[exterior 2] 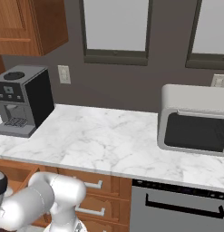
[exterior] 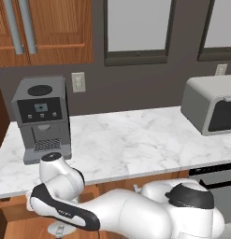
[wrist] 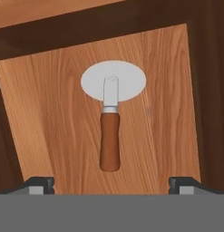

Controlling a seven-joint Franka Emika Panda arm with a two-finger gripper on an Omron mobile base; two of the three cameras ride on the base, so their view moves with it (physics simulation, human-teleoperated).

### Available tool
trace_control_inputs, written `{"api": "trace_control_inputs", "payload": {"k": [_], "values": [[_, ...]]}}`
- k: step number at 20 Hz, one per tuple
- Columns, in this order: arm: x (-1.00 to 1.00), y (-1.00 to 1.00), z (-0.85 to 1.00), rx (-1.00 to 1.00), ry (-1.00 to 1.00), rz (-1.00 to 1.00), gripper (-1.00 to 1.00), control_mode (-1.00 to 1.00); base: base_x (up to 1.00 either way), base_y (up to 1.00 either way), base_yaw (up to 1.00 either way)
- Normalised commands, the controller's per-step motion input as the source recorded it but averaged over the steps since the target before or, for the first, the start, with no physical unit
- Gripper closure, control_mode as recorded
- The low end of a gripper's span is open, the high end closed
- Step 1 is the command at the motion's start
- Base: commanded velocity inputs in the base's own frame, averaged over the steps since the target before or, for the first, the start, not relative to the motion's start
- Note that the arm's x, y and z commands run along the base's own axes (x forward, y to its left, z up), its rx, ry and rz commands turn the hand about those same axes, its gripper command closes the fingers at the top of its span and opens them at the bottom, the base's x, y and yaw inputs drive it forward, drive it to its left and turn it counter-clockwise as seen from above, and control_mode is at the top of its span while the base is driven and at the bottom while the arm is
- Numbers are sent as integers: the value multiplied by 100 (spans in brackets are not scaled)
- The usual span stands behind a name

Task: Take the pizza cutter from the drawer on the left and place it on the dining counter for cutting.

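Note:
The pizza cutter lies flat on the wooden floor of the open drawer. Its round silver blade points away from me and its reddish-brown handle points toward my gripper. The gripper hangs straight above the handle's end, open, with both fingertips spread wide on either side and touching nothing. In the left base view my arm bends down below the worktop edge into the open drawer. The dining counter is out of view.
A grey coffee machine stands on the marble worktop above the drawer, and a microwave sits at the right. Narrow stacked wooden drawers and a steel appliance front lie below the worktop.

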Motion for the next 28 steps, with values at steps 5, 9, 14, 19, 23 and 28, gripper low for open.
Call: {"api": "trace_control_inputs", "payload": {"k": [5, 9, 14, 19, 23, 28], "values": [[0, 16, -5, 0, 4, 0, -100, -100, 0, 0, 0], [0, 8, -19, 0, 0, 0, -100, -100, 0, 0, 0], [0, 0, -16, 0, 0, 0, -100, -100, 0, 0, 0], [0, 0, -22, 0, 0, 0, -100, -100, 0, 0, 0], [0, 0, -32, 0, -4, 0, -100, -100, 0, 0, 0], [-10, 0, -32, 0, -10, 0, -100, -100, 0, 0, 0]]}}
